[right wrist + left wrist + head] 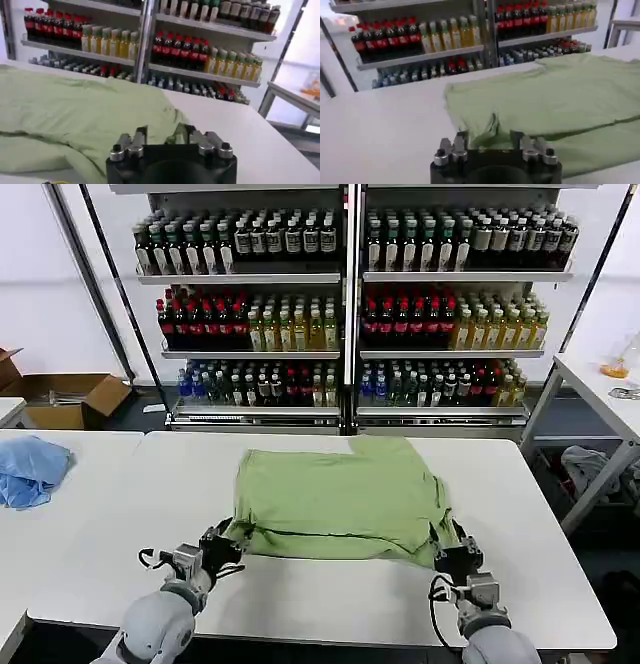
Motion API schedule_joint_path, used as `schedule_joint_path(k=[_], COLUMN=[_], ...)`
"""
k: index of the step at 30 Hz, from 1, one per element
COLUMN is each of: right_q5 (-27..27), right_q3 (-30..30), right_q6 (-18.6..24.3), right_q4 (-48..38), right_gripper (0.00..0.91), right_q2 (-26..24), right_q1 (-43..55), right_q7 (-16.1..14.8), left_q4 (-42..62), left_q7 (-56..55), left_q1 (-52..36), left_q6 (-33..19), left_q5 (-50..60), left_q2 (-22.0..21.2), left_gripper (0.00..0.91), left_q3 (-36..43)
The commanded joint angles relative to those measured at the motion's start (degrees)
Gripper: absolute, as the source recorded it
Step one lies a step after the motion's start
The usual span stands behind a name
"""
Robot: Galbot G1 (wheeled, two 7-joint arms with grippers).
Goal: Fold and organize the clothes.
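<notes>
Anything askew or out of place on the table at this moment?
Nothing is spilled or damaged. The light green soft-cloth shirt lies partly folded, its near edge slightly rumpled, with the left end effector and right end effector at its near corners. A crumpled light blue cloth sits apart at the robot's left.

No text, brand, number or sign can be read anywhere. The bottles [300, 324] on the shelves [345, 279] carry red, yellow and dark labels, but their print is too small to make out. The shirt [335, 499] and the cardboard box [70, 399] show no legible writing either.
</notes>
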Motion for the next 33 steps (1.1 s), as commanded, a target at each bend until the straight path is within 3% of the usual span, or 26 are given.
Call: schedule_joint_path(k=[1, 4, 5, 6, 7, 8, 10, 22, 33], right_q5=[1.81, 3.91, 4.49, 5.24, 5.48, 6.32, 6.76, 7.63, 9.42], right_q3=[3.45, 2.90, 2.65, 2.40, 2.24, 1.72, 0.82, -2.62, -0.81], right_q6=[-0.54, -1.91, -2.40, -2.85, -3.14, -3.51, -3.48, -2.42, -2.32], right_q4=[1.86, 0.29, -0.20, -0.72, -1.01, -1.70, -2.55, -5.91, -4.16], right_gripper=[0.907, 0.907, 0.897, 0.786, 0.504, 0.101, 0.000, 0.000, 0.000], right_q2=[1.11, 0.92, 0.91, 0.87, 0.85, 0.80, 0.76, -0.13, -2.47], right_q1=[-6.30, -4.93, -4.37, -3.63, -3.24, -2.49, -1.58, 1.98, 0.83], right_q7=[0.19, 0.54, 0.65, 0.77, 0.82, 0.90, 0.85, -0.47, -1.07], left_q4=[-0.71, 1.68, 2.37, 3.04, 3.24, 3.52, 3.60, 5.52, 6.15], left_q7=[-0.59, -0.97, -1.06, -1.14, -1.18, -1.18, -1.14, -0.96, -0.53], left_q1=[3.81, 2.16, 1.65, 1.21, 0.86, 0.53, 0.28, -0.20, -0.75], left_q6=[-0.44, -0.51, -0.50, -0.50, -0.48, -0.51, -0.64, -2.06, -2.09], left_q5=[-0.02, -0.04, -0.06, -0.12, -0.13, -0.16, -0.18, -0.55, -1.14], left_q2=[-0.46, -1.12, -1.27, -1.40, -1.46, -1.55, -1.64, -1.89, -2.05], left_gripper=[0.907, 0.907, 0.645, 0.514, 0.272, 0.131, 0.091, 0.040, 0.040], left_q3=[-1.81, -1.36, -1.17, -0.98, -0.85, -0.63, -0.43, 0.32, 0.36])
